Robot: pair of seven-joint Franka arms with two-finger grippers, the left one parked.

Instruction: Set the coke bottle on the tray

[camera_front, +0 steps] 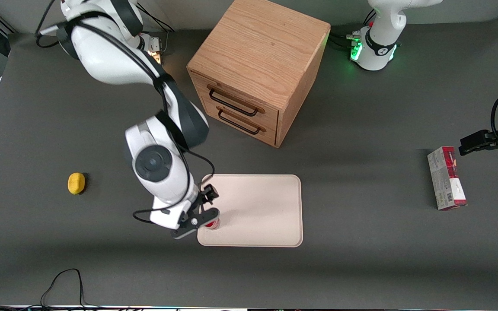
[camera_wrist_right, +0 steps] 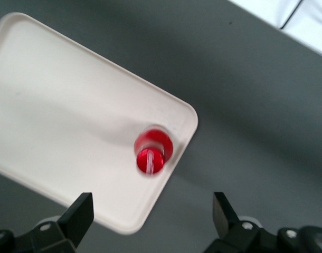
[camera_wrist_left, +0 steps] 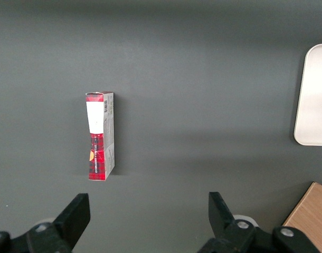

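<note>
**A:** The tray (camera_front: 257,207) is lying flat on the dark table (camera_front: 361,268), with the coke bottle (camera_front: 212,223) standing upright in one corner of it, the corner toward the working arm's end and nearest the front camera. It is sitting just inside the low rim there.

**B:** And room to move?

**A:** Most of the tray's surface is showing bare. The wooden drawer box (camera_front: 257,69) is sitting farther from the front camera than the tray, apart from it. The yellow lemon-shaped thing (camera_front: 76,183) is resting well off toward the working arm's end, and the red-and-grey carton (camera_front: 446,178) is lying toward the parked arm's end.

**B:** Where is the gripper hanging?

**A:** The gripper (camera_wrist_right: 150,216) is hovering above that tray corner, its fingers (camera_wrist_right: 79,216) spread wide and gripping nothing. In the right wrist view the bottle (camera_wrist_right: 152,151) is showing between the two fingers' lines but below them, clear of both.

**B:** How is the bottle looking?

**A:** From above it is showing a round red cap with a pale streak, red body, and a clear ring at the base.
</note>
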